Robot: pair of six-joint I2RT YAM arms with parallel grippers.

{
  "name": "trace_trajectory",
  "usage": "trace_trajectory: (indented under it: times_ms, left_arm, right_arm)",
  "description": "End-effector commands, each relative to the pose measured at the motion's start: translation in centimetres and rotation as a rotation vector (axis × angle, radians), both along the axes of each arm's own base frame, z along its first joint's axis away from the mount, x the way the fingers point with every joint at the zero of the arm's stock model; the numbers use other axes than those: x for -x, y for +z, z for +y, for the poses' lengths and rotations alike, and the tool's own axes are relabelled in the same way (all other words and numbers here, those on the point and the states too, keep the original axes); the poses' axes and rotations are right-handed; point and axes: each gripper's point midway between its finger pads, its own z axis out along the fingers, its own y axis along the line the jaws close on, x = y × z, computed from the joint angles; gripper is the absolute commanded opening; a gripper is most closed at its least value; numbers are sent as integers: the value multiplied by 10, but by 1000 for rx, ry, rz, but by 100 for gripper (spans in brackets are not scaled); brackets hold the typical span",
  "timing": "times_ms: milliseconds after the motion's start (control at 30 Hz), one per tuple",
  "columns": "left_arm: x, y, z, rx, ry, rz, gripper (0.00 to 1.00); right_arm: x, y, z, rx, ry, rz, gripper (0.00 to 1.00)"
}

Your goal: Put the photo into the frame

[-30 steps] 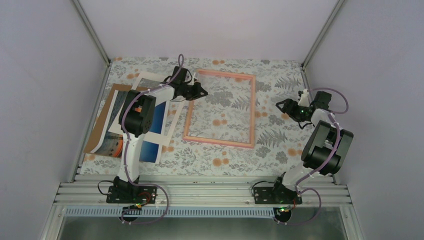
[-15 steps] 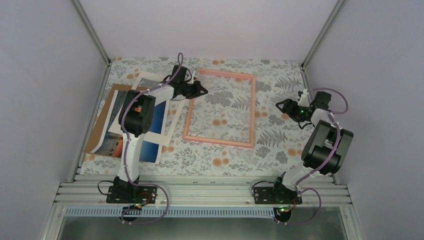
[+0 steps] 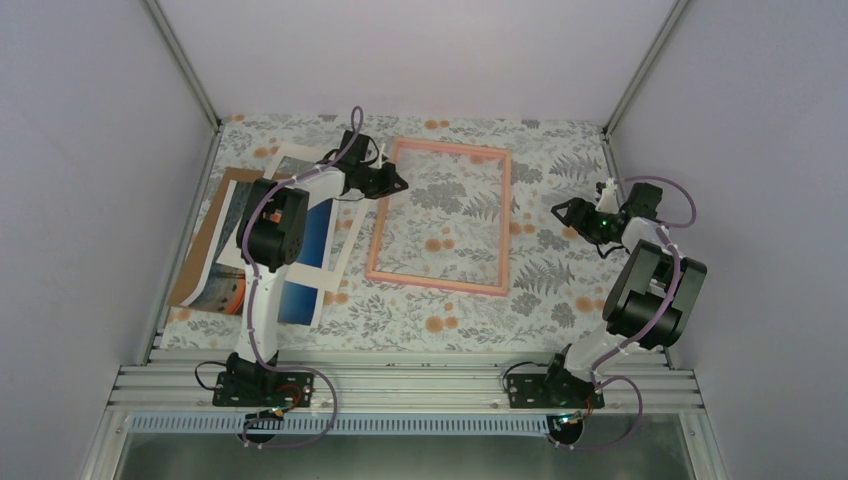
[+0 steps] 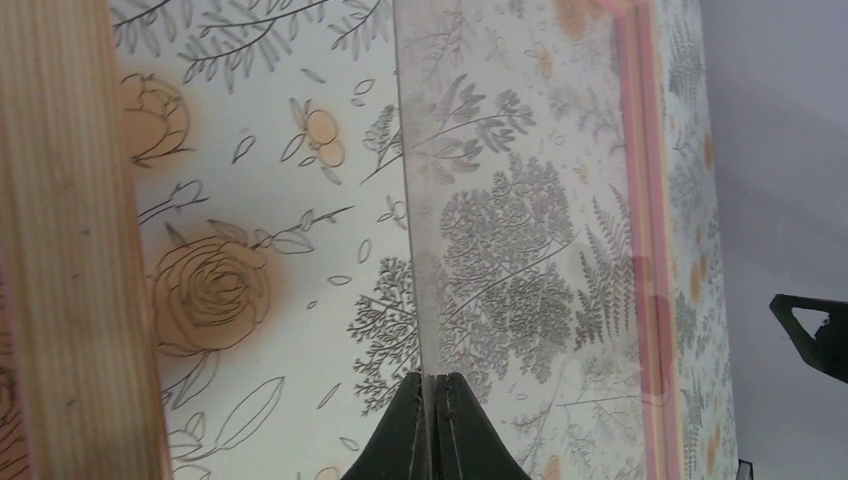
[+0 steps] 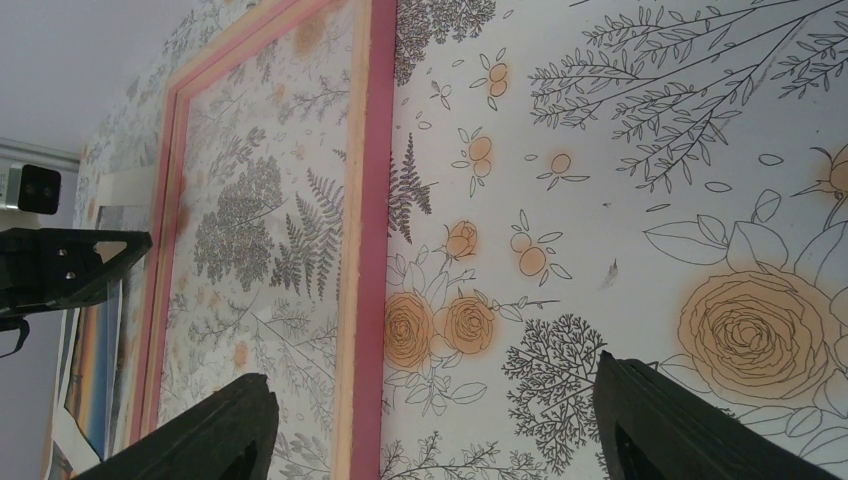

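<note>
The pink frame (image 3: 440,284) lies flat in the middle of the floral table, and its far rail (image 4: 640,200) and right rail (image 5: 377,200) show in the wrist views. My left gripper (image 3: 393,183) is at the frame's left rail near the far corner. It is shut (image 4: 432,380) on the edge of a thin clear pane (image 4: 520,200) that spans the frame. The photo (image 3: 312,235), blue sky above an orange sunset, lies to the left, partly under the left arm and the white mat. My right gripper (image 3: 562,214) hovers open (image 5: 430,395) just right of the frame, holding nothing.
A white mat (image 3: 290,160) lies over the photo, on a brown backing board (image 3: 200,240) at the left. Enclosure walls and metal posts border the table. The frame's wood-coloured left rail (image 4: 60,250) fills the left wrist view's left side.
My left gripper has drawn a little to the left and farther back, still shut on the clear pane. The right arm has not moved.
</note>
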Motion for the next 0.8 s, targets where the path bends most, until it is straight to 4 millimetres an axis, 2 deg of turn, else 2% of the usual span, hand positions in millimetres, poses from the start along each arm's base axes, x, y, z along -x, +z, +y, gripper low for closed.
trace_trajectory:
  times_ms: [0, 100, 233, 567, 767]
  left_arm:
    - [0, -18, 7, -36, 12, 31, 2]
    - [6, -25, 8, -37, 18, 64, 2]
    - [9, -24, 7, -27, 24, 87, 2]
    - [17, 0, 2, 85, 42, 179, 2]
    - [20, 5, 2, 98, 53, 208, 3]
  right_arm:
    - [-5, 2, 3, 8, 22, -19, 78]
    - [-4, 2, 3, 10, 21, -19, 78]
    - [-4, 2, 2, 13, 19, -19, 78]
    - [-4, 2, 3, 10, 22, -19, 78]
    - [-4, 1, 4, 6, 23, -17, 78]
